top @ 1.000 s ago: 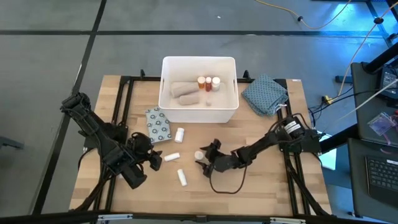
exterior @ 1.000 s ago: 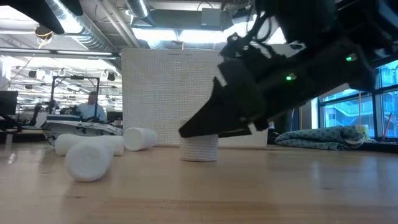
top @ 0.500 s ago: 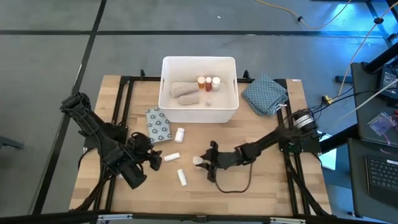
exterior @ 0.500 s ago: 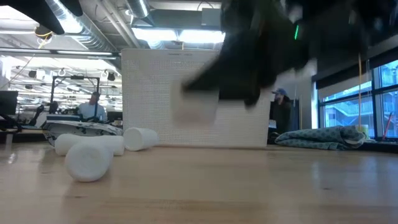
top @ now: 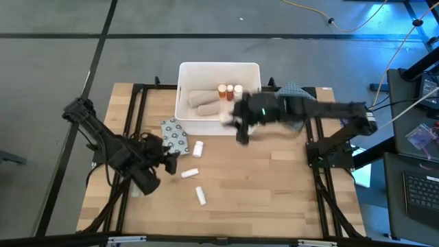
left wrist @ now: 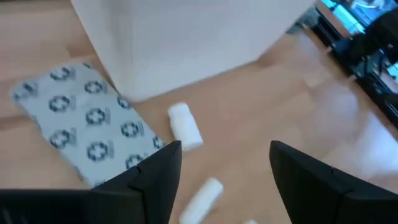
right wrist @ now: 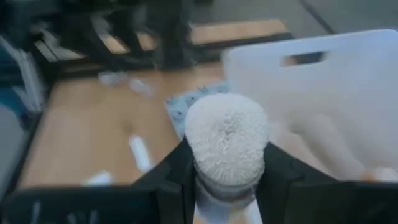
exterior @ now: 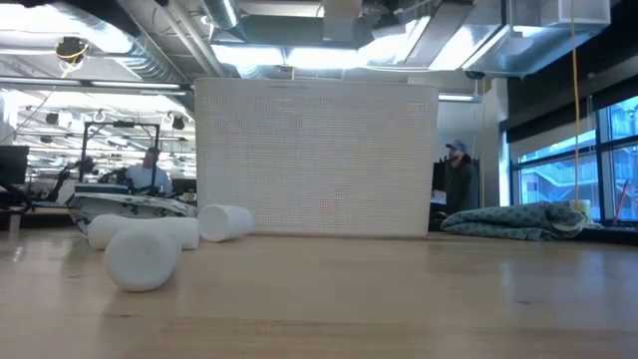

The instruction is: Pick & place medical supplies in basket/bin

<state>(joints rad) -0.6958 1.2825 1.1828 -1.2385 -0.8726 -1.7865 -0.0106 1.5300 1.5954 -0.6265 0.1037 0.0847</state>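
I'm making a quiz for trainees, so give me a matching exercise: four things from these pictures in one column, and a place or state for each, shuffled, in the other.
Things:
1. white roll
2. dotted packet
3. orange bottles
4. patterned cloth

Places or states:
A. inside the white bin
B. clamped in the right end effector
C. flat on the table by the bin's front left corner
D. crumpled on the table to the bin's right

Pairs: 1-B, 2-C, 3-A, 4-D

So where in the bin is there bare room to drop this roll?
Right gripper holds the white roll at the bin's near edge. Bare floor lies nearest it, below the bottles. Beige rolls crowd the side toward the left arm.
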